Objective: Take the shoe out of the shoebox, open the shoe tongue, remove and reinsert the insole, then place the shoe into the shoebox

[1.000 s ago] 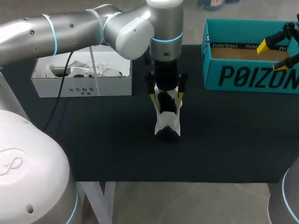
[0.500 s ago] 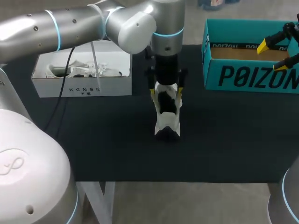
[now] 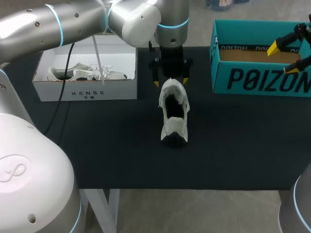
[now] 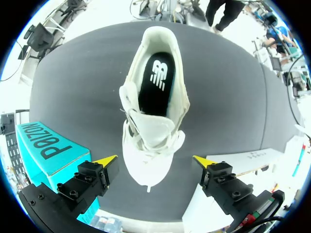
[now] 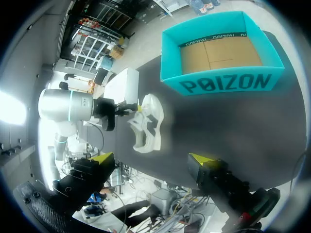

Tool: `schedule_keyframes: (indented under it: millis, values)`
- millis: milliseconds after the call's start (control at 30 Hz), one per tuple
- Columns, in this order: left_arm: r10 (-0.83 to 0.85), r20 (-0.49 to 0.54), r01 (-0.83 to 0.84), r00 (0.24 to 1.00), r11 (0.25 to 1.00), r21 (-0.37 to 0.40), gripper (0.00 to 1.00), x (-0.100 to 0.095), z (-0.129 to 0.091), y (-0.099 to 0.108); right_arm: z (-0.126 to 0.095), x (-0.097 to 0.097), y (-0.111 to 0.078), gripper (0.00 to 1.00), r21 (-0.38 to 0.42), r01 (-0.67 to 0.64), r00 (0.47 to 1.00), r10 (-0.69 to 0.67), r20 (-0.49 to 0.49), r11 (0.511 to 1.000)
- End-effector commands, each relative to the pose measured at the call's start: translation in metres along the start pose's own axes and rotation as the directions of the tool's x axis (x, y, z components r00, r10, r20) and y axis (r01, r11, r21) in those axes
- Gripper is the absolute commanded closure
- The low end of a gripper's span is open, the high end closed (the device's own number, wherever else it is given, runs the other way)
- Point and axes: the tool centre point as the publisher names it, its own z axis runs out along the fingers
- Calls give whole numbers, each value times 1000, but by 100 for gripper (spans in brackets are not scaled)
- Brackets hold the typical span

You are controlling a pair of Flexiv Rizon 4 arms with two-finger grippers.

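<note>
A white shoe [image 3: 173, 114] with a black insole [image 4: 154, 85] in it lies on the black table [image 3: 121, 145], opening upward. My left gripper [image 3: 170, 82] hangs just past the shoe's far end, open. In the left wrist view the shoe [image 4: 151, 121] points its toe into the gap of the left gripper [image 4: 153, 161], and neither finger touches it. The teal shoebox [image 3: 257, 77] stands at the back right, with bare cardboard inside. My right gripper [image 3: 286, 57] hovers open over the box's right end. Ahead of the right gripper [image 5: 150, 158] I see the shoe [image 5: 147, 124] and the shoebox [image 5: 221, 82].
A white box [image 3: 85, 87] at the back left holds another pale shoe [image 3: 77, 74] with loose laces. A black cable [image 3: 62, 97] hangs from my left arm [image 3: 73, 24] across that box. The white box [image 4: 243, 158] sits close beside the right finger.
My left gripper has lifted off the shoe and drawn back toward the table's far side. The whole shoe now shows. The right arm has kept still.
</note>
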Motion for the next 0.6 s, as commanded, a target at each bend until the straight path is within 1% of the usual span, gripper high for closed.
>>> schedule_keyframes:
  millis: [33, 67, 100, 433, 500, 600]
  values:
    - [-7, 7, 7, 1000, 1000, 3, 59, -1, -4, 9, 0, 0, -1, 0, -1, -2, 1000, 2, 2, 1000]
    - [-10, 6, 10, 1000, 1000, 0, 75, -2, -4, 11, 0, 0, -1, 0, -1, -2, 1000, 2, 2, 1000]
    - [-10, 6, 10, 1000, 1000, 0, 100, -3, -4, 11, 0, 0, -1, 0, -1, -2, 1000, 2, 2, 1000]
    - [14, -1, -14, 1000, 1000, 2, 100, -7, 3, 13, 0, 0, -1, 0, -1, -2, 1000, 2, 2, 1000]
    - [29, 3, -29, 1000, 999, 29, 100, -6, 2, 9, 0, 0, -1, 0, -1, -2, 1000, 2, 2, 1000]
    - [66, 0, -66, 998, 996, 64, 100, -5, 0, -5, 0, 0, -1, 0, -1, -2, 1000, 2, 2, 1000]
